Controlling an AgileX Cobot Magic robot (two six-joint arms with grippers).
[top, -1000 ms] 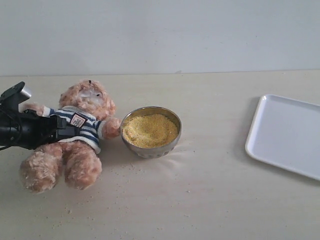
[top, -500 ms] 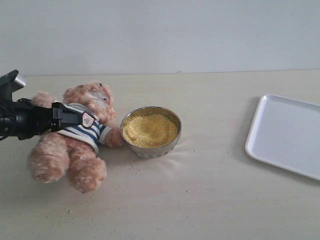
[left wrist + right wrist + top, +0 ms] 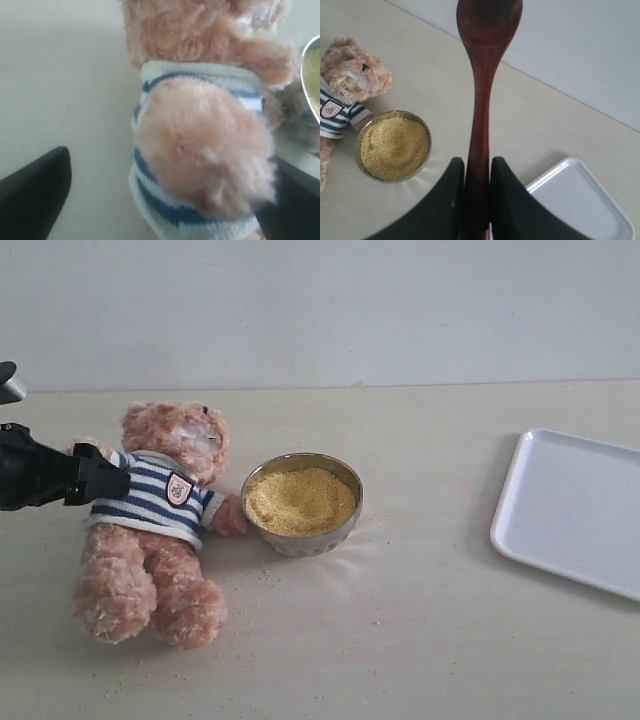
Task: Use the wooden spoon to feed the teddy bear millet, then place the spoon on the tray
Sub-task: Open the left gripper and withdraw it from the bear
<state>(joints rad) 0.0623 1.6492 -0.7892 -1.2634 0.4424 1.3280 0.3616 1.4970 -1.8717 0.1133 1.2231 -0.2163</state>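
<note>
The teddy bear (image 3: 150, 520) lies back on the table in its striped shirt, facing the metal bowl (image 3: 300, 532) heaped with millet (image 3: 300, 500). My left gripper (image 3: 103, 480) is at the bear's side, open; its jaws stand wide apart around the bear's arm (image 3: 200, 150), one finger clear of the fur. In the right wrist view my right gripper (image 3: 477, 167) is shut on the handle of the wooden spoon (image 3: 482, 100), whose empty bowl points away above the table. The right gripper is outside the exterior view. The white tray (image 3: 575, 510) lies at the far right.
Yellow specks are scattered on the table around the bowl and in front of the bear (image 3: 350, 80). The bowl's rim (image 3: 312, 75) shows just beyond the bear in the left wrist view. A pale wall runs behind the table.
The bear still lies back. My left gripper has drawn back to the left, off the bear's chest, and its jaws have opened.
</note>
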